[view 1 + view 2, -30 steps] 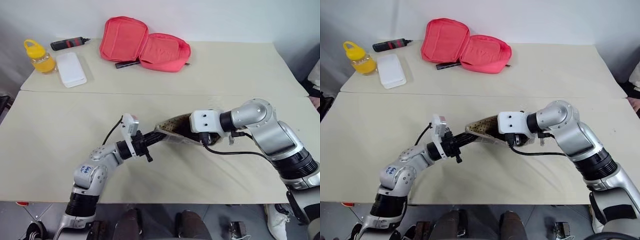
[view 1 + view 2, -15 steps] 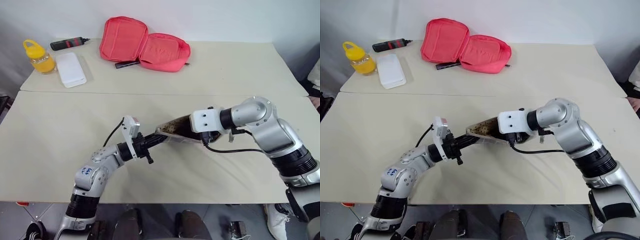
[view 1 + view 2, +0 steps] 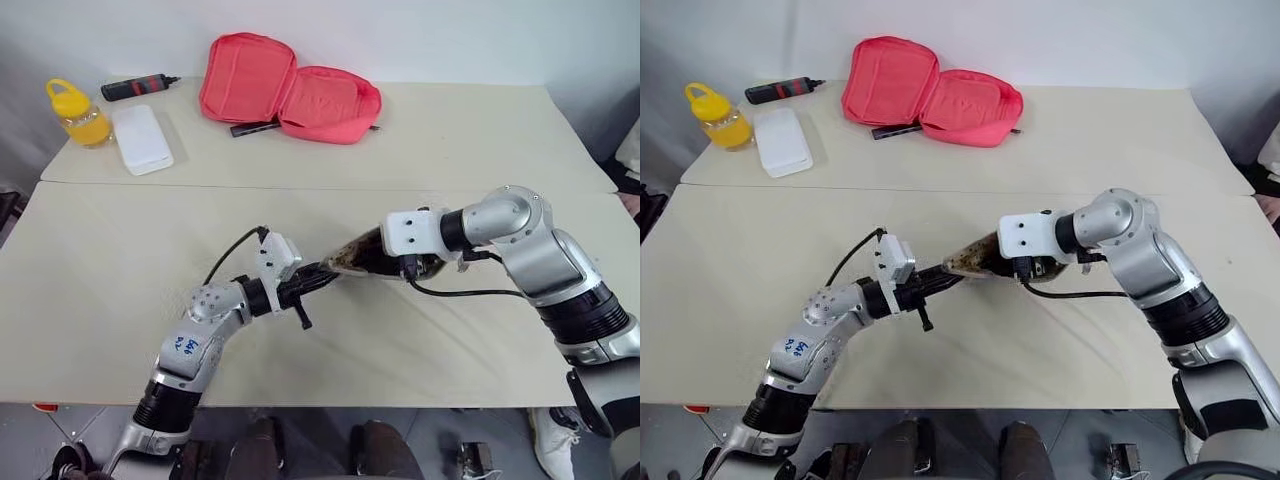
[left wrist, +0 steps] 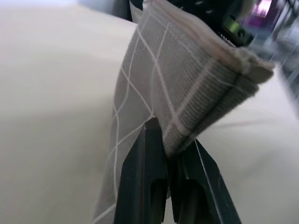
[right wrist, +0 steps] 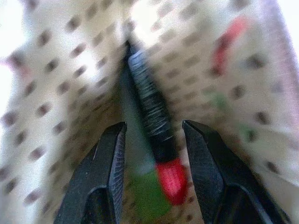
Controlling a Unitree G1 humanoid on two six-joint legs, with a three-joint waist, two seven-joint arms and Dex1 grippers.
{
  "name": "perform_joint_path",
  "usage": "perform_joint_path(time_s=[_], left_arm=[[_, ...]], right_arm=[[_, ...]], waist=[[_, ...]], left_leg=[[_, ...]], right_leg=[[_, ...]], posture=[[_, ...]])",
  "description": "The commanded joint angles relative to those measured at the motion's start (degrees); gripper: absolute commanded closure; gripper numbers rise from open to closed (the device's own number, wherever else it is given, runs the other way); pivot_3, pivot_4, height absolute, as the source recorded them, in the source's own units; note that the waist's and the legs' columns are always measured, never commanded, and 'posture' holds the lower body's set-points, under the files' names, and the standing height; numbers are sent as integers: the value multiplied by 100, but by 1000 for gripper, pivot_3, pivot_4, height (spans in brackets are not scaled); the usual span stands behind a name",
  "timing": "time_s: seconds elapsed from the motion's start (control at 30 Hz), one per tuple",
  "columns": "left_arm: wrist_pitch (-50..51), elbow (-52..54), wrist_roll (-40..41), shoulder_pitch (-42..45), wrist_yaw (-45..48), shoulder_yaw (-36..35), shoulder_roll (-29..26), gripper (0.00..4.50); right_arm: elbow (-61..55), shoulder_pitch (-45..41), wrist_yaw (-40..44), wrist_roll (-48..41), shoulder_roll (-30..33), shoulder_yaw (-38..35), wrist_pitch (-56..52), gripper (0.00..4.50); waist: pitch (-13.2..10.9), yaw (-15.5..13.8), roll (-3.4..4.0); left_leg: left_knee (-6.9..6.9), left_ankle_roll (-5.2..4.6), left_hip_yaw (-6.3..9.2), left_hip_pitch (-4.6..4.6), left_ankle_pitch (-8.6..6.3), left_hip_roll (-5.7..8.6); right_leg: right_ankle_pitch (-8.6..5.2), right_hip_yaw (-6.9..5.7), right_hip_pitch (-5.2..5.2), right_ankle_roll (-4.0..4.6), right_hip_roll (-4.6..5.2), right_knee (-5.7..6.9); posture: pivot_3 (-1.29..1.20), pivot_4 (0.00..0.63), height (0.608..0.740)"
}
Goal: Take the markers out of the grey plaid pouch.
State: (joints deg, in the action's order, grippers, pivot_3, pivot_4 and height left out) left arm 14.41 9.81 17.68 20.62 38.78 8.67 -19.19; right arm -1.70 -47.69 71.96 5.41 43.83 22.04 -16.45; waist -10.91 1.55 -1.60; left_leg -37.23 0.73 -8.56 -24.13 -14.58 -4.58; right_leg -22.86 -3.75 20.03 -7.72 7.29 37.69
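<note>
The grey plaid pouch hangs just above the table's middle, held between both arms. My left gripper is shut on a lower edge of its white-gridded fabric. My right gripper reaches into the pouch mouth, against the brownish dotted lining. Its fingers stand open on either side of a dark marker with a red end. A pale green marker lies beside it. Neither finger touches the dark marker.
At the back of the table lies an open coral-red zip case with a long dark pen under its edge. A yellow bottle, a white box and a black-and-red tube sit at the back left.
My left wrist has rolled, turning the held pouch more on edge. The right gripper stays inside the pouch mouth.
</note>
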Motion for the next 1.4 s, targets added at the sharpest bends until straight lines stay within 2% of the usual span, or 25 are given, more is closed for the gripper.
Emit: perform_joint_path(time_s=[0.03, 0.3, 0.47, 0.67, 0.77, 0.97, 1.23, 1.4], left_arm=[[-454, -13, -181, 172, -52, -81, 58, 4500], [-1103, -314, -654, 39, 46, 12, -42, 4500], [-807, -304, -281, 32, -92, -267, 178, 4500], [271, -31, 527, 104, -81, -580, 345, 4500], [972, 150, 1030, 117, 57, -686, 258, 4500], [1969, 235, 1669, 174, 123, -871, 150, 4500], [2808, 101, 2381, 340, 6, -1294, 241, 4500], [3436, 215, 2773, 296, 133, -1306, 110, 4500]], right_arm=[[-309, -65, 89, -239, 57, -316, -404, 2495], [-681, -13, 357, -774, 246, -579, -1391, 2495], [-856, 145, 308, -743, 398, -592, -1064, 2495], [-422, 160, 100, -167, 518, -376, -64, 2495], [-174, 75, 2, -17, 437, -360, 207, 2495], [-83, -14, 40, 162, 269, -185, 276, 2495], [300, -64, -444, 685, -120, 9, 581, 2495], [-159, -28, -168, 423, -169, -127, 94, 2495]], waist=[[0, 2, 0], [0, 0, 0], [0, -3, 0], [0, 2, 0], [0, 6, 0], [0, 9, 0], [0, 4, 0], [0, 15, 0]], left_leg=[[0, 0, 0, -1, 0, -1], [0, 0, -4, -5, 0, -1], [0, -1, -4, -6, 0, 0], [-2, 0, -5, -6, 0, -1], [-3, 0, -5, -6, 1, -1], [-3, 2, -5, -6, 1, -3], [-8, 2, -4, -6, 2, -2], [-7, 3, -4, -6, 2, -3]], right_leg=[[0, 0, 3, 0, -1, 3], [0, 4, 14, 0, 1, 10], [0, 4, 16, 0, 3, 12], [0, 5, 18, 0, 2, 16], [0, 5, 18, 0, 2, 16], [0, 6, 19, 0, -1, 18], [0, 7, 18, 0, 0, 21], [0, 8, 18, 0, -2, 23]], posture=[[0, 150, 740], [0, 150, 740], [0, 150, 740], [0, 150, 740], [0, 150, 740], [0, 150, 740], [0, 150, 740], [0, 150, 740]])
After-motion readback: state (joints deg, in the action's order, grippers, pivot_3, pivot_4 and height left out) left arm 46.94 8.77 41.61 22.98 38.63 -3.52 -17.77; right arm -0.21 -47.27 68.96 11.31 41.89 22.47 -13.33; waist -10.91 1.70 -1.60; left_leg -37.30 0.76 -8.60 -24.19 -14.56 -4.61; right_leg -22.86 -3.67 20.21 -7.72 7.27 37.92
